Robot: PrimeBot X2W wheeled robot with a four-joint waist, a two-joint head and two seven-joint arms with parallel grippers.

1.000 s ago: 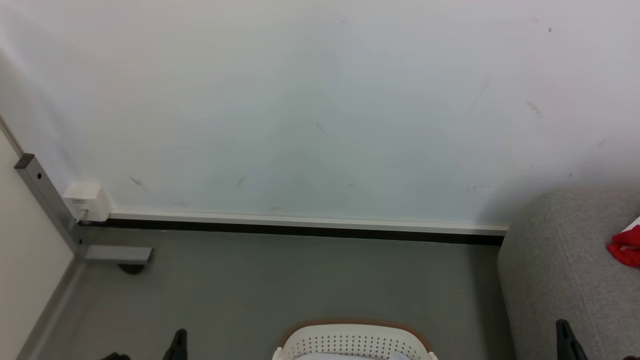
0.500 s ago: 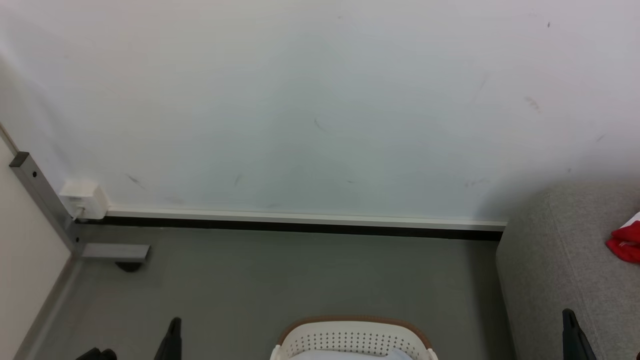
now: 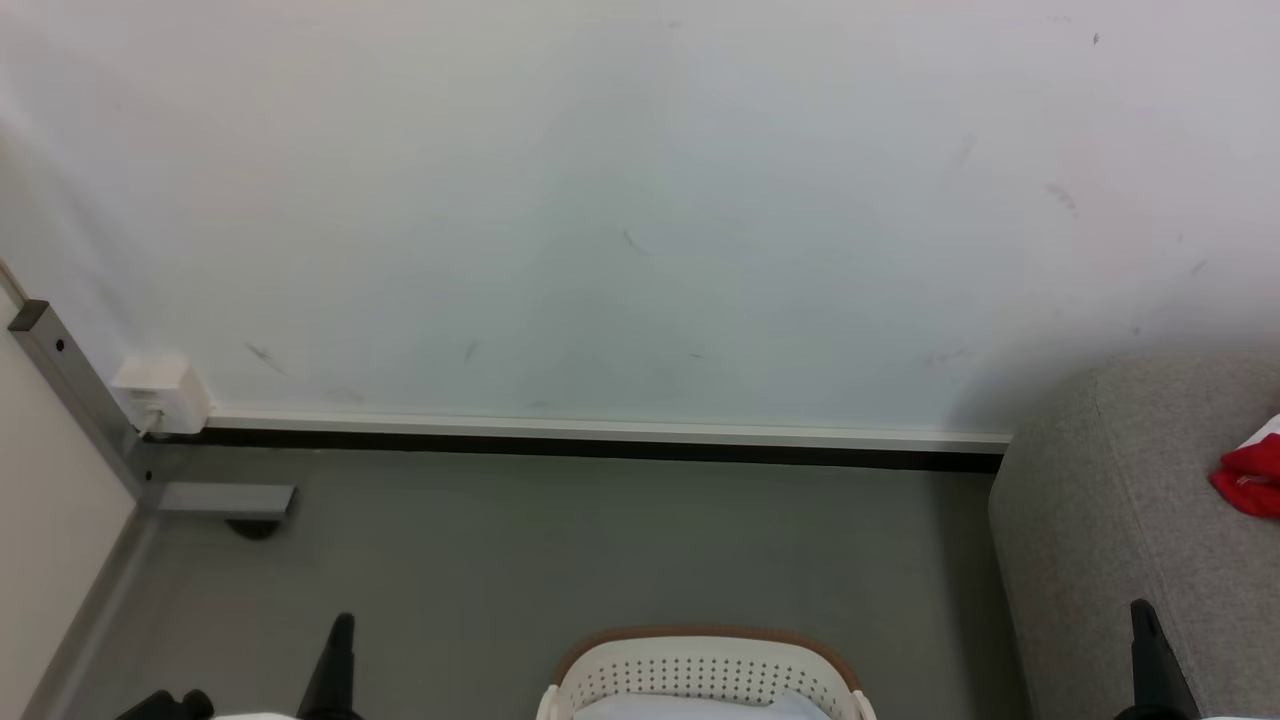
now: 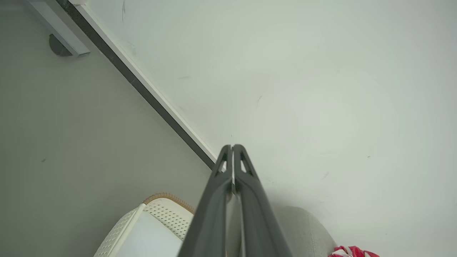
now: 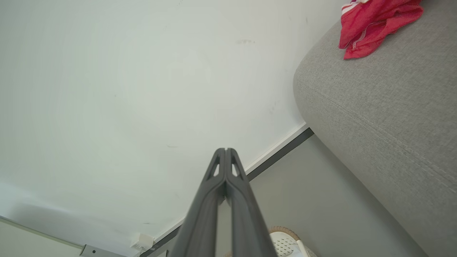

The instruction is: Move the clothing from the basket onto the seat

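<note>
A: Setting: pale wall (image 3: 640, 200) across the back, grey floor (image 3: 600, 550) below it, dark skirting (image 3: 600, 450) at the join. Largest item?

B: The seat (image 3: 1100, 520). Grey upholstery, right side of the head view, its end against the wall. One piece of red clothing (image 3: 1250, 478) lies on top of it, at the frame's right edge.

A: Basket?

B: The basket (image 3: 700, 675) stands on the floor at bottom centre, near the seat's flank but apart from it. Only its far perforated wall and tan rim are in frame. The oval's long axis runs left to right. White fabric (image 3: 690, 708) lies inside, and no red shows in the visible part. Whether more clothing sits lower down: cannot tell.

A: Grippers?

B: Left gripper (image 3: 342, 625) at lower left, right gripper (image 3: 1140, 610) at lower right. Both point up the frame with fingers pressed together and nothing between them. Both wrist views agree: no gap, no cloth.

A: Relation that matters?

B: The basket lies between the two grippers, inward and below each tip. The left gripper would go right and down, the right gripper left and down. Judgement: reach to the basket is about even. The right gripper stands in front of the seat, so that arm is nearer for the drop.
</note>
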